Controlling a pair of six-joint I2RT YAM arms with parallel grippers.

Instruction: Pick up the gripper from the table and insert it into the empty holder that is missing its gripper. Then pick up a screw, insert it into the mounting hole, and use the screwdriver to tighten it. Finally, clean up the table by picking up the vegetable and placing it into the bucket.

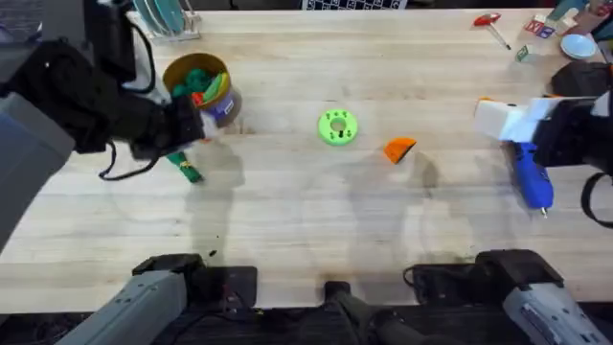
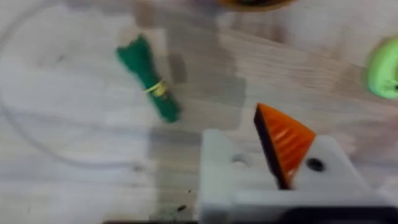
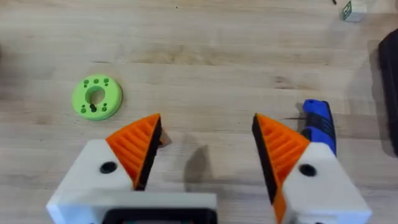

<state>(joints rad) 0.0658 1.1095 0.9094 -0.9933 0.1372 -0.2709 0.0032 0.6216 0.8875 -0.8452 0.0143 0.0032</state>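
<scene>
The left hand, nearly closed and lacking one orange tip, hovers near the vegetable. The right hand is open beside the screwdriver. With one bare holder, a grasp there could slip off the vegetable.

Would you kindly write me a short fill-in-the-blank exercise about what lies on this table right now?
1. The loose orange gripper tip lies on the table just right of the bright ____ disc.
2. The blue screwdriver lies near the ____ pincer.
3. The dark-green vegetable lies on the ____, outside the yellow bucket.
4. The right pincer's orange pads stand ____.

Missing words: green; right; table; apart
</scene>
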